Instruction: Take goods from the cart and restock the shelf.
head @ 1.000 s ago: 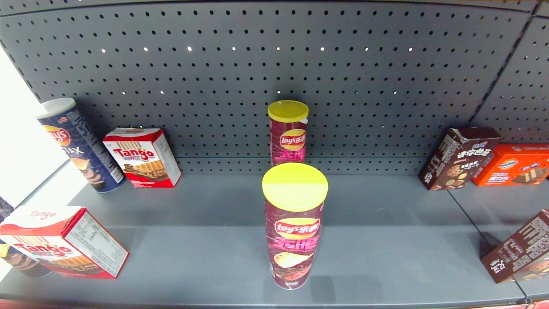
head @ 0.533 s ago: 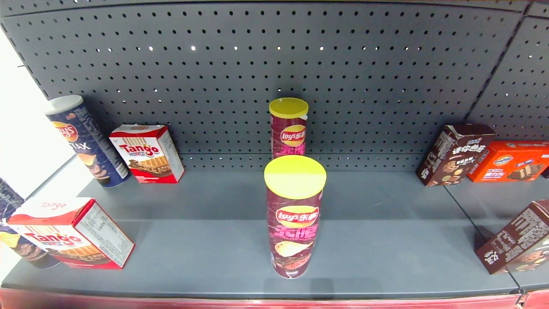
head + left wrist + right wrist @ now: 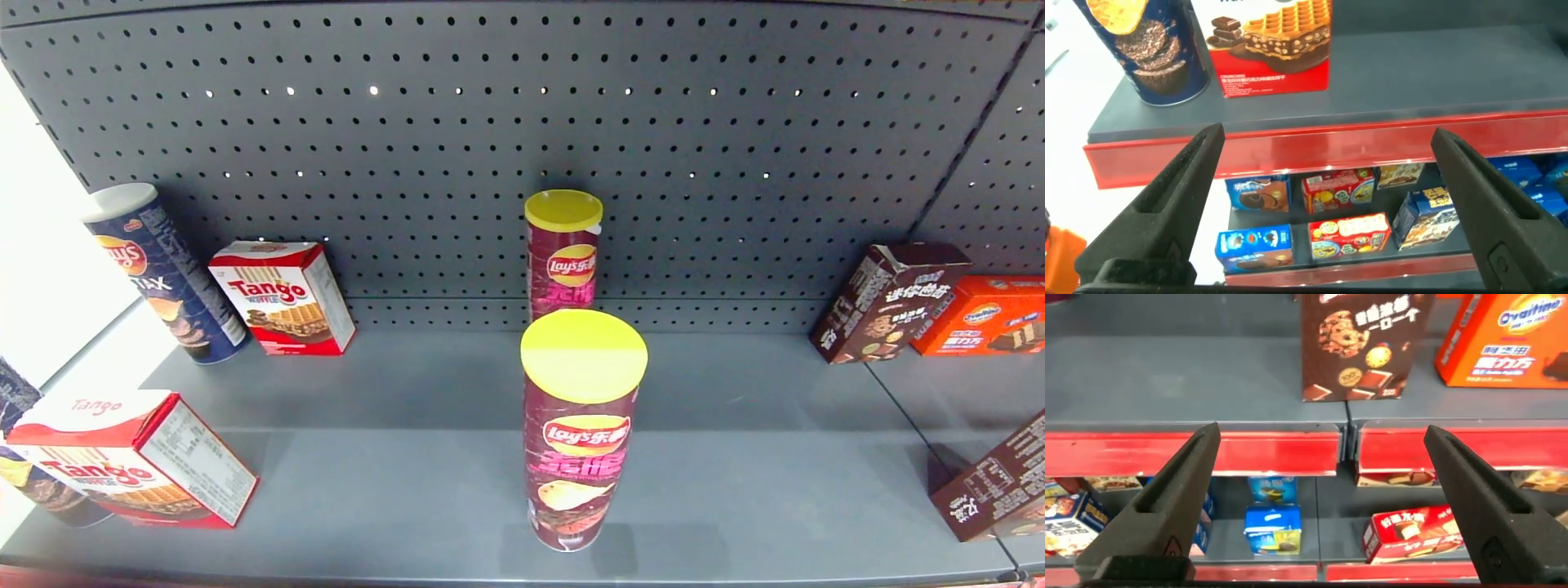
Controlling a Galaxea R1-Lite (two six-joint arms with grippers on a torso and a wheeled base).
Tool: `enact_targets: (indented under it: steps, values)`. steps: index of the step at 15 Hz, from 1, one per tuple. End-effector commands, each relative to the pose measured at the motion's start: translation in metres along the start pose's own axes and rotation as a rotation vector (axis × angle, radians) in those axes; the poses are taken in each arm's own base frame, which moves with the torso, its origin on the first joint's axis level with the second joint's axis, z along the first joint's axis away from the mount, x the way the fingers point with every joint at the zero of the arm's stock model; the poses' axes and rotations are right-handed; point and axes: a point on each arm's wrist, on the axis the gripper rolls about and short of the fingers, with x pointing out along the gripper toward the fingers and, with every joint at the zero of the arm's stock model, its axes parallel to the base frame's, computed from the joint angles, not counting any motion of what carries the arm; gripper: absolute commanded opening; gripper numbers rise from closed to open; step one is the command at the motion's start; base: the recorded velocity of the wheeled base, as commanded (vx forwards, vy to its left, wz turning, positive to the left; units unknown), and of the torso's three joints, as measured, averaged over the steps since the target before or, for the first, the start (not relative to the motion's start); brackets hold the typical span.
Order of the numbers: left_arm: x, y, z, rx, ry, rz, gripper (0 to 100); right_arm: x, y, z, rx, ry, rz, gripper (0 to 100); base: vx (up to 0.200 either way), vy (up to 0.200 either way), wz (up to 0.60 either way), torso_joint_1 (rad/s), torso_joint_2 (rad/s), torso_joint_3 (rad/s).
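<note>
Two maroon chips cans with yellow lids stand upright on the grey shelf: one near the front, one against the pegboard behind it. My left gripper is open with nothing between its fingers, in front of the shelf's red front edge, below a blue can and a waffle box. My right gripper is open and holds nothing, in front of the red edge below a brown cookie box and an orange box.
On the shelf's left stand a blue can and two red waffle boxes. On the right are brown boxes and an orange box. A lower shelf holds several small boxes.
The whole head picture has shifted slightly, so the camera moved. Nothing on the shelf has changed place.
</note>
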Motion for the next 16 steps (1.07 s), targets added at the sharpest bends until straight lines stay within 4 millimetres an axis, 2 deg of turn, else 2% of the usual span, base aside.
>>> enact_targets:
  steps: [1, 16]
  values:
    - [0.0001, 0.0, 0.0, 0.0, 0.001, -0.001, 100, 0.0001, 0.0, 0.0, -0.001, 0.002, 0.001, 100, 0.0, 0.0, 0.0, 0.0, 0.0, 0.0]
    - [0.0001, -0.0001, 0.0, 0.004, 0.001, -0.004, 100, 0.0001, 0.0, 0.0, -0.001, 0.002, 0.002, 100, 0.0, 0.0, 0.0, 0.0, 0.0, 0.0]
